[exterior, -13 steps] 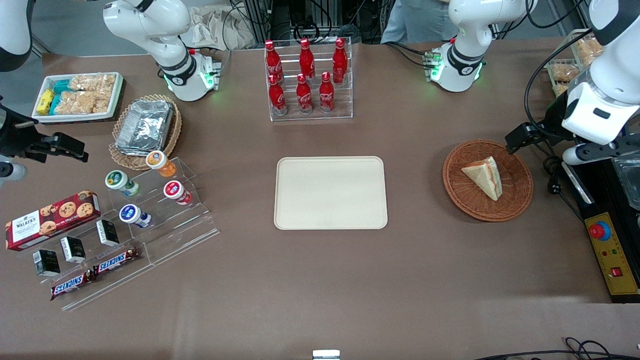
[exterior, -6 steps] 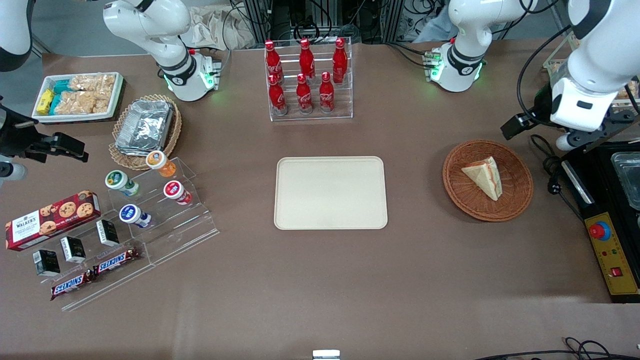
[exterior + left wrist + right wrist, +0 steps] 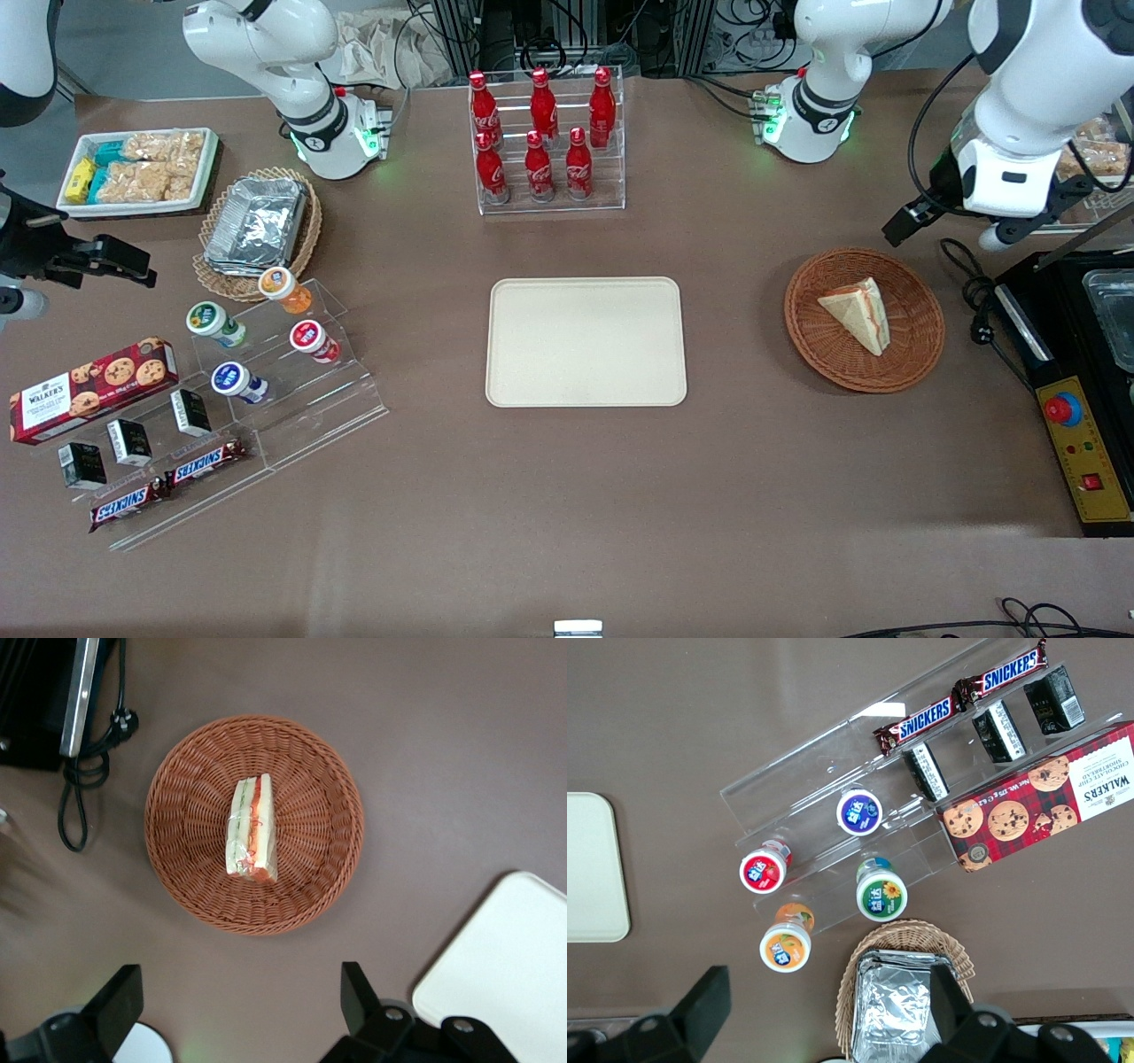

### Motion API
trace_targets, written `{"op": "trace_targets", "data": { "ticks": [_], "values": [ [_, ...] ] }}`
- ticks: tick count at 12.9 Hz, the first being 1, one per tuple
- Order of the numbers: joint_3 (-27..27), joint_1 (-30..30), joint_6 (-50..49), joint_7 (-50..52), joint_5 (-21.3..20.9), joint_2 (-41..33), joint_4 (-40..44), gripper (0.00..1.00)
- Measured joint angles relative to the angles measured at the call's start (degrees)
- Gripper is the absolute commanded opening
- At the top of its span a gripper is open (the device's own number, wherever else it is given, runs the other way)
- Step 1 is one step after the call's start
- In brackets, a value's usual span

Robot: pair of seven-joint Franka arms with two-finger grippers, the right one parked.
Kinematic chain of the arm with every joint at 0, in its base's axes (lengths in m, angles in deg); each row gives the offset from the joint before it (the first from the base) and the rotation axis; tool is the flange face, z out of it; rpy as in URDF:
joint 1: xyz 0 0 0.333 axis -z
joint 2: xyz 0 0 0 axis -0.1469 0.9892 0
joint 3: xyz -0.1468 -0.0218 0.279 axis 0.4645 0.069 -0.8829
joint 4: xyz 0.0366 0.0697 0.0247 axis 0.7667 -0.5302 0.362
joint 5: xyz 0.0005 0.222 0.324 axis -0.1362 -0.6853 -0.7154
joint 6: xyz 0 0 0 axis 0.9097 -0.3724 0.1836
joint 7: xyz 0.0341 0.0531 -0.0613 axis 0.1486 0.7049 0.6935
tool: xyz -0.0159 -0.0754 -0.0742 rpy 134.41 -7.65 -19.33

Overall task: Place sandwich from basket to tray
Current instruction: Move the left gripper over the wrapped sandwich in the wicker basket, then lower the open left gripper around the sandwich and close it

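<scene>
The sandwich (image 3: 251,827) lies in the middle of the basket (image 3: 330,771), toward the working arm's end of the counter (image 3: 567,496). The pincer (image 3: 239,1010) hangs above, fingers apart and empty, just off the basket's rim. The sandwich's long axis runs across the line between the fingers.

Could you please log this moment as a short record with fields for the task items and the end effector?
sandwich: lying in the basket, not grasped
basket: on the table, toward the working arm's end
tray: bare, beside the basket
end effector: open, raised above the table beside the basket, holding nothing
task stage: sandwich not yet picked up
</scene>
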State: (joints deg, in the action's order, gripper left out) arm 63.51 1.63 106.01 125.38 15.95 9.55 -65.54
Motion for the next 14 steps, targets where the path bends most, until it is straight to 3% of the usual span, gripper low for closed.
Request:
{"op": "trace_targets", "data": {
  "ticks": [8,14],
  "values": [
    [-0.3,-1.0,12.6,3.2,0.0,0.9,-11.2,0.99],
    [-0.3,-1.4,22.9,5.1,0.0,5.5,-16.7,0.99]
  ]
}}
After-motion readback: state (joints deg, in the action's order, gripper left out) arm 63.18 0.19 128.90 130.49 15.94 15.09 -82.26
